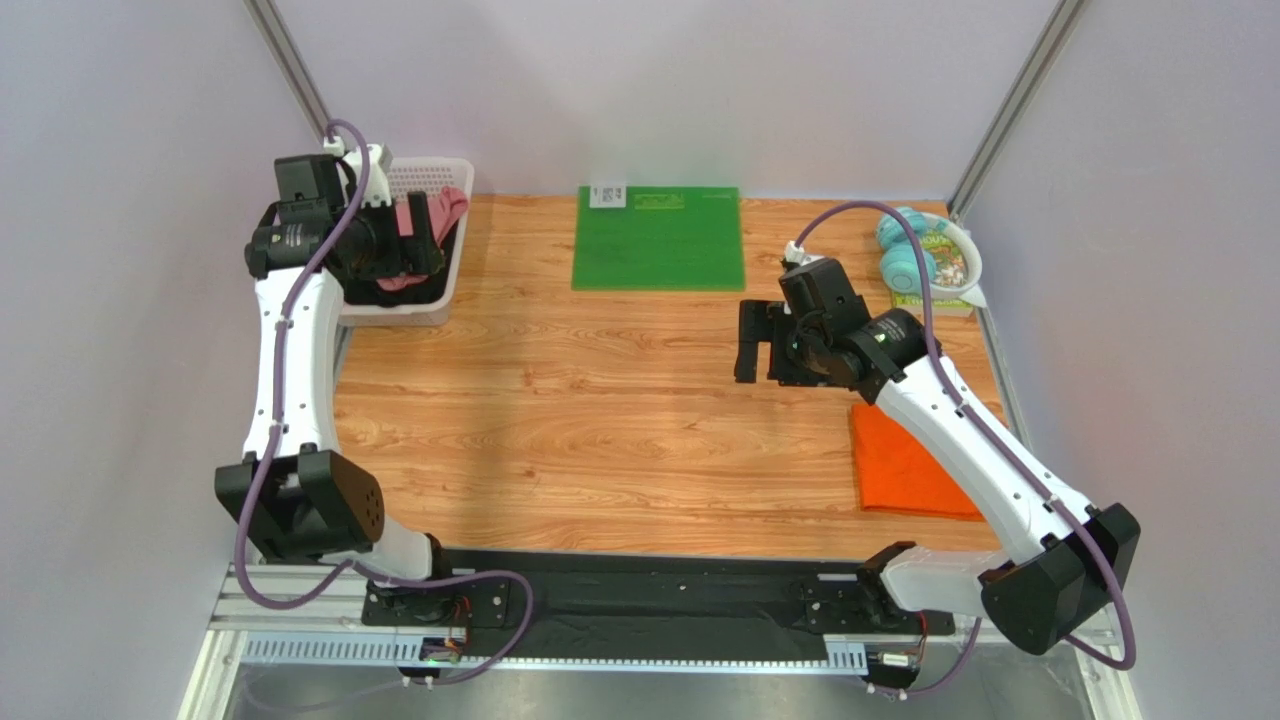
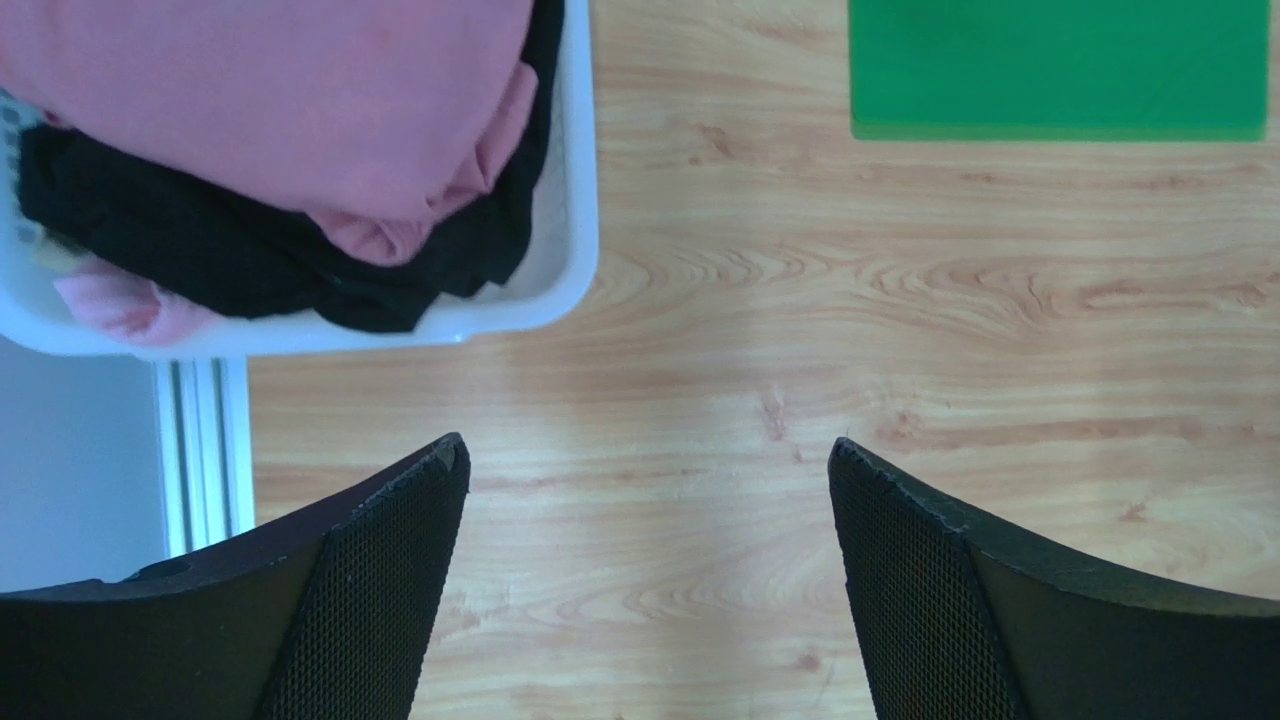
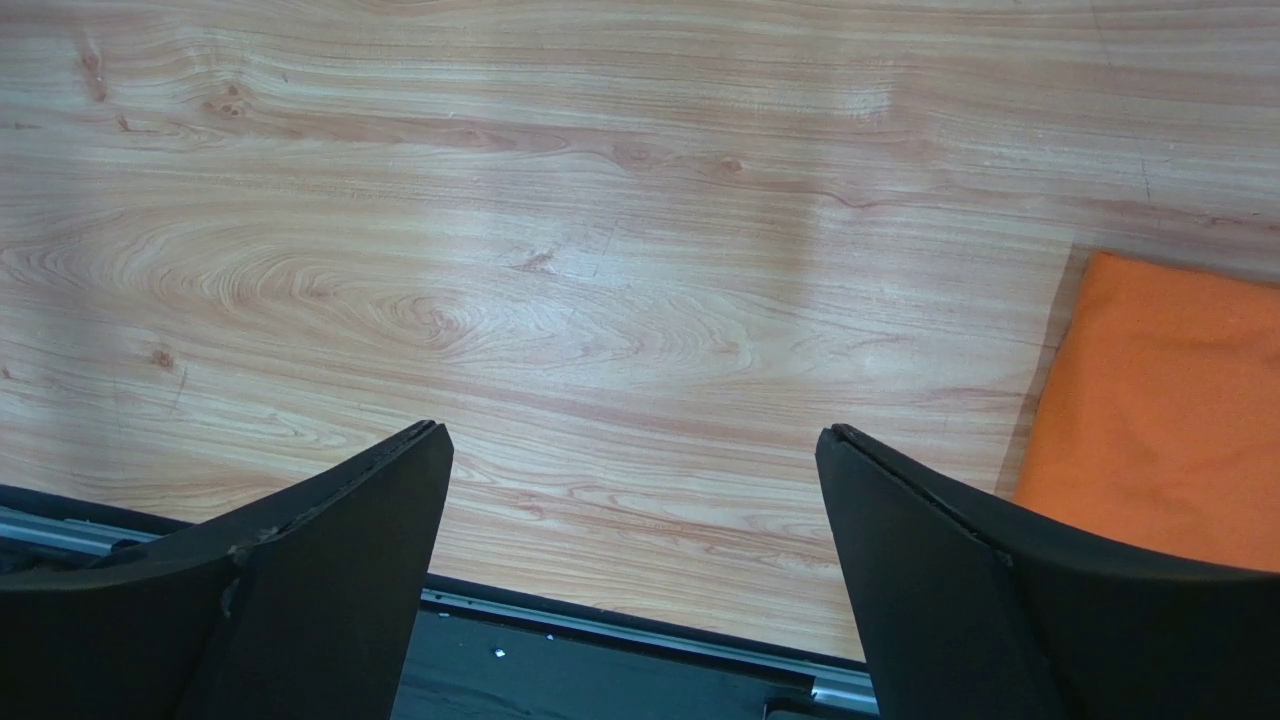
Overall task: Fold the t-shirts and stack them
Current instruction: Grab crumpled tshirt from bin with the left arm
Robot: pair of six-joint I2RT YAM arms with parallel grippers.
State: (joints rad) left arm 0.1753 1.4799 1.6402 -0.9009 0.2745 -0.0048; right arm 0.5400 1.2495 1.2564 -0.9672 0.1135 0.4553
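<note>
I log the orange t-shirt [image 1: 909, 465] folded flat on the tabletop [image 1: 601, 405] at right, the pink t-shirt [image 1: 448, 210] bunched, not yet folded, in the white basket [image 1: 406, 314]; left jaws and right jaws both gape empty.

Robot lab cell: blank walls [image 1: 135, 90], aluminium frame [image 1: 289, 63].

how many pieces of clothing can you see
3: an orange shirt folded on the table's right side, a pink shirt on top in the white basket, a black garment under it. More may be buried there.
</note>
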